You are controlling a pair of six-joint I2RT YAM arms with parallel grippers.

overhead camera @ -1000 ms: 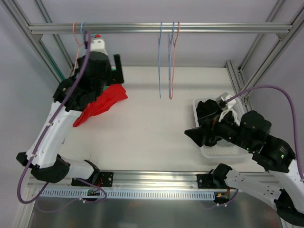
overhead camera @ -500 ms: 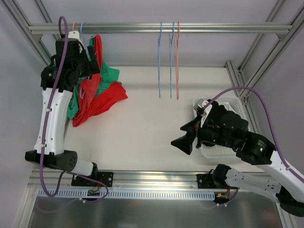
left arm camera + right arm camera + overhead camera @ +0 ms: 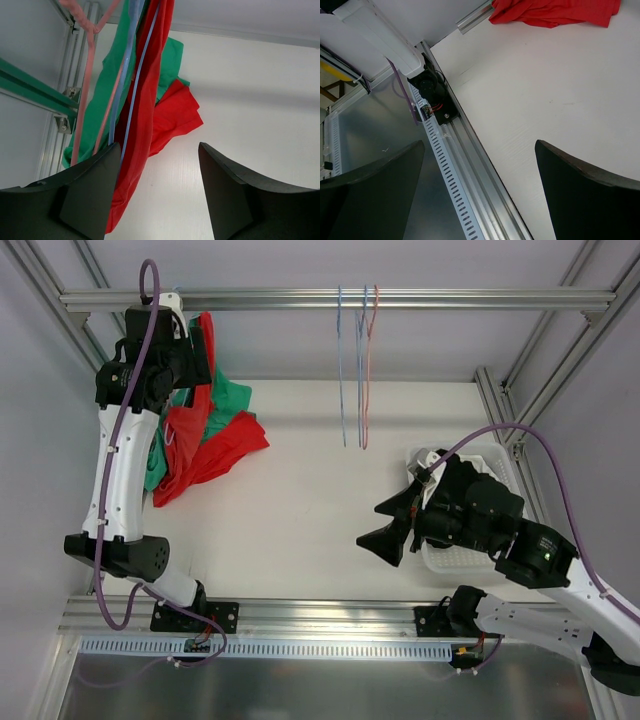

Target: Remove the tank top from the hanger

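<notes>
A red tank top [image 3: 145, 100] hangs on a blue hanger [image 3: 131, 75] from the rail at the far left; it also shows in the top view [image 3: 195, 405]. Beside it a green tank top [image 3: 102, 105] hangs on a pink hanger [image 3: 86, 90]. My left gripper [image 3: 159, 147] is open and empty, raised next to the hanging clothes, its left finger close to the red fabric; it shows in the top view [image 3: 192, 365] too. My right gripper [image 3: 378, 527] is open and empty over the table's near right, also in its wrist view [image 3: 480, 145].
More red cloth [image 3: 235, 445] lies on the table under the hanging tops. Three empty hangers [image 3: 352, 370] hang mid-rail. A white tray [image 3: 470, 558] stands at the right, under the right arm. The table's front rail [image 3: 470, 165] runs below the right gripper.
My left arm has moved a little to the left, uncovering more of the hanging tops. My right gripper has moved left over the table.
</notes>
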